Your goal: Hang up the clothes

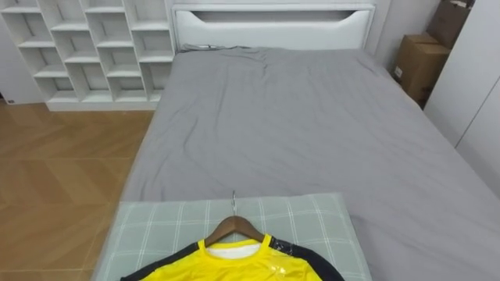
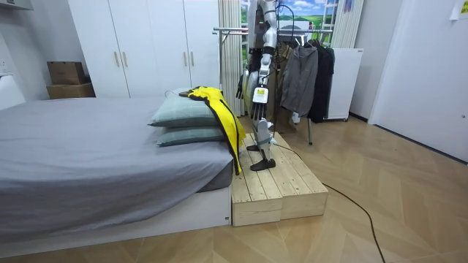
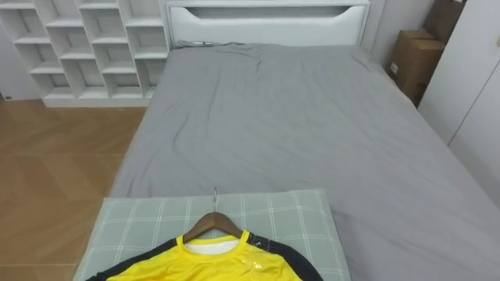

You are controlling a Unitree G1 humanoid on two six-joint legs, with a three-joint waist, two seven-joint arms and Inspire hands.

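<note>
Nothing was hung yet; the yellow shirt (image 1: pixel 234 267) lay on its hanger (image 1: pixel 237 226) atop 2 stacked pillows (image 2: pixel 179 115) on the bed (image 1: pixel 297 125); the rack (image 2: pixel 232 31) stood behind me; my left hand (image 2: pixel 258 98) hung low, and it was open.

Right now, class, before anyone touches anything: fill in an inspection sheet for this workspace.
Surface: grey bed, two stacked pillows at its foot.
Job's things: yellow shirt on wooden hanger, lying on pillows; clothes rack behind robot.
Clutter: nothing seen.
Hands: left hand hangs at the robot's side, off the shirt.
Cables: nothing seen beyond the robot's own.
Surroundings: white shelves, cardboard boxes, wardrobe, wooden platform underfoot.
</note>
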